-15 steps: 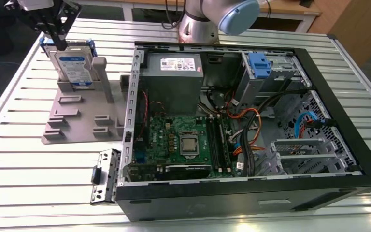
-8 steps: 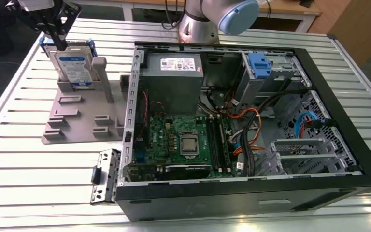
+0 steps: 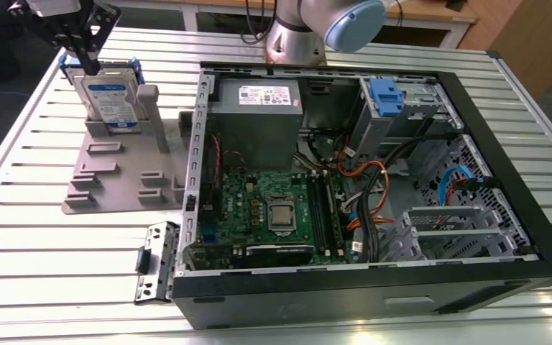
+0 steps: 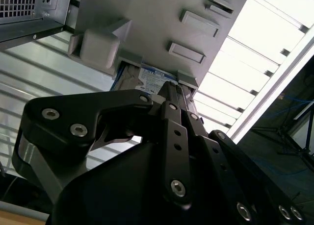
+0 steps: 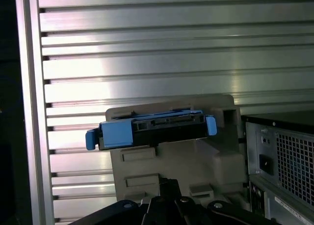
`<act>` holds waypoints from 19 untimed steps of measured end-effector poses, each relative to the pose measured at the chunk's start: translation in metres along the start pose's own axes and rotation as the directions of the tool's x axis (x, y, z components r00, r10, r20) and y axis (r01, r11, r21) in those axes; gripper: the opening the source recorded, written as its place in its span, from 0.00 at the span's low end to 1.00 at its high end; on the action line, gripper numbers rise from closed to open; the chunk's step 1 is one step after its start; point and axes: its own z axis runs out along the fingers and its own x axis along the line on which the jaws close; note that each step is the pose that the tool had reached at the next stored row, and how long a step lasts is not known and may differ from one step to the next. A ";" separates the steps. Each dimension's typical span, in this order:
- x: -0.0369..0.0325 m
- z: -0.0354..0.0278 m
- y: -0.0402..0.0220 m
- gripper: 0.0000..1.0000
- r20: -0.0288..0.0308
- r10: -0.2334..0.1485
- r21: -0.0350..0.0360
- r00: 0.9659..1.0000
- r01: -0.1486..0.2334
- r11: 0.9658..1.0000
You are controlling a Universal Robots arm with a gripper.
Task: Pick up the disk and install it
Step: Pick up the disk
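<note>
As the disk (image 3: 109, 99) stands in grey holder (image 3: 113, 180), long axis vertical

Your gripper (image 3: 90, 66) sits at the top of the disk (image 3: 111, 100), upright in the grey stand (image 3: 113, 180) beside the open case (image 3: 353, 298).

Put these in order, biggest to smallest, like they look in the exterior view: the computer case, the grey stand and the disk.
1. computer case, by far the largest
2. grey stand
3. disk, standing upright in that stand

None of them look close in size.
</note>
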 end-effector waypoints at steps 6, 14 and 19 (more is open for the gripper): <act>0.0000 0.0000 0.0000 0.10 0.000 -0.013 0.000 1.000 0.013 1.000; 0.0000 0.0000 0.0001 0.10 0.002 -0.095 -0.003 0.995 0.095 0.995; 0.0000 0.0000 0.0000 0.10 0.003 -0.142 -0.004 0.990 0.142 0.990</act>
